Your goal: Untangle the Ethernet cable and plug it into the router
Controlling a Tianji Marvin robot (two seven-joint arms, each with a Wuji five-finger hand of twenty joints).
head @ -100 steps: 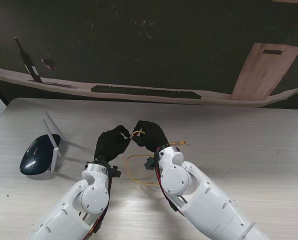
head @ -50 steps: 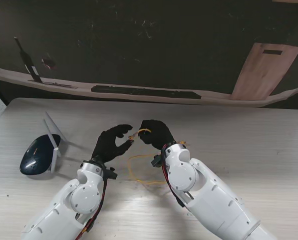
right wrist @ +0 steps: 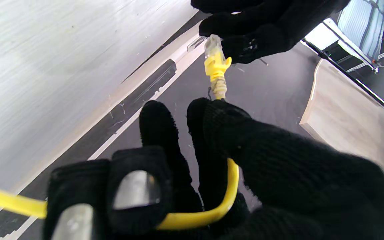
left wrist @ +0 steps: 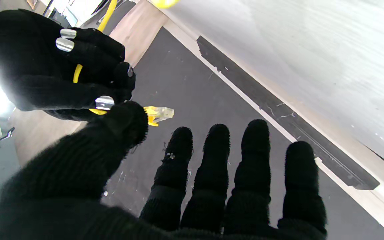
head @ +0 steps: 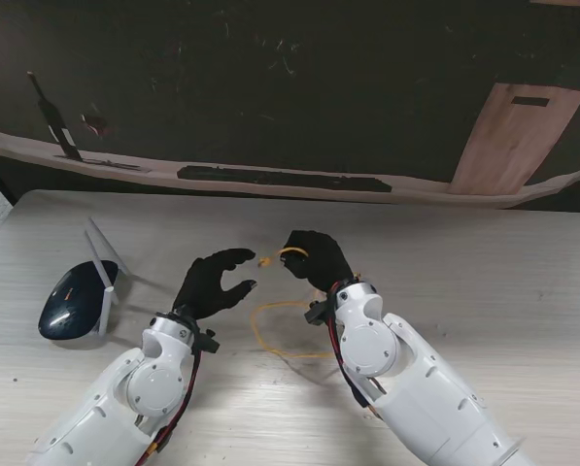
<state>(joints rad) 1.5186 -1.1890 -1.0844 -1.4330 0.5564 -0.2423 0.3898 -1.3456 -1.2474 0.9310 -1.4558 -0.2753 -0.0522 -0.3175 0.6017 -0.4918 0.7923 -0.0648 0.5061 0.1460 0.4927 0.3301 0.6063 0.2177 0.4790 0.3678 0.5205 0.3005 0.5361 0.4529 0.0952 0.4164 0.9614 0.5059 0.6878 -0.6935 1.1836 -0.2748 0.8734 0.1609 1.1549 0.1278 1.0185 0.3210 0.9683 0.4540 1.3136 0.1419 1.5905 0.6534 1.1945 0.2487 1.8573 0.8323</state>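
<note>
On the pale wood-grain table (head: 484, 282), nearest to me, a loose loop of the thin yellow Ethernet cable (head: 270, 330) lay between the two white forearms. Just beyond it the black-gloved right hand (head: 314, 257) was clamped on the cable near its end, the strand curving through the curled fingers (right wrist: 158, 133) and thumb. The clear plastic plug with its yellow boot (right wrist: 214, 56) stuck out past the fingertips, off the table and pointing toward the other glove. The black-gloved left hand (head: 212, 282) hovered just beside it with fingers (left wrist: 217, 146) spread and thumb apart, holding nothing; its thumb tip sat close to the plug (left wrist: 157, 114), whether touching I could not tell. Well to the left lay the glossy dark-blue oval router (head: 71, 301) with white antennas (head: 103, 267). Farther off ran the table's far edge and a dark upright panel.
</note>
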